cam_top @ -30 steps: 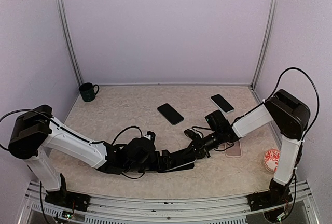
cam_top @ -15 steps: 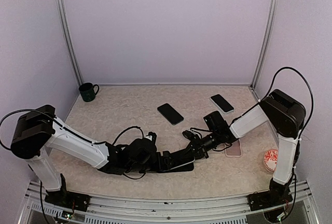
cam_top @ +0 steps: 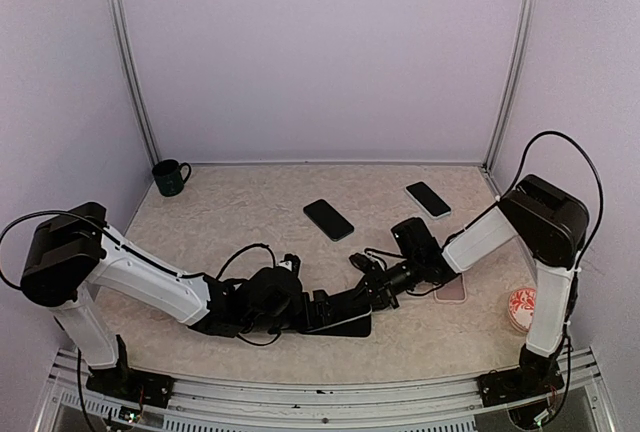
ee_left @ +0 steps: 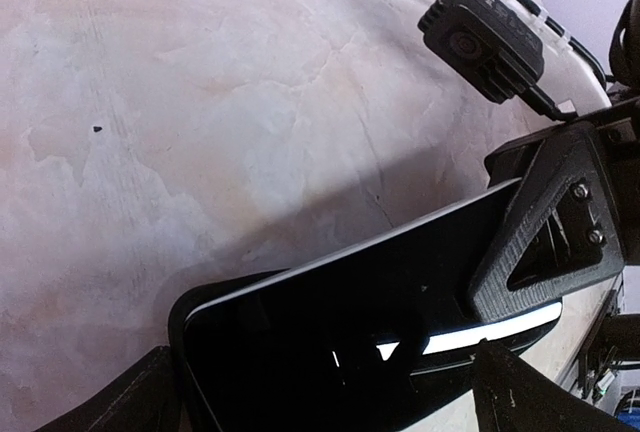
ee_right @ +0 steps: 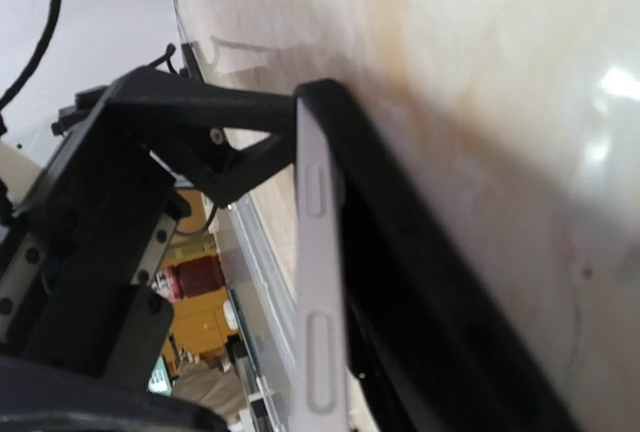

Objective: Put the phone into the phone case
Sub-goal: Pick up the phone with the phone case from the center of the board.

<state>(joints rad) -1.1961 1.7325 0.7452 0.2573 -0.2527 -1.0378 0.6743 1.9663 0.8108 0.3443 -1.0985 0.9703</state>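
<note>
In the top view, both arms' black fingers (cam_top: 362, 292) merge with the glossy black silver-edged phone (ee_left: 340, 332) near the table's (cam_top: 250, 212) front edge, grip unreadable. A pale pink flat rectangle (cam_top: 452, 293) lies half hidden beneath the right arm (cam_top: 480, 237).

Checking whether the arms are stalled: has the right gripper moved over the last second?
Yes. The right gripper has crept slightly left, closing the sideways gap to the dark phone lying mid-table, which has not shifted.
</note>
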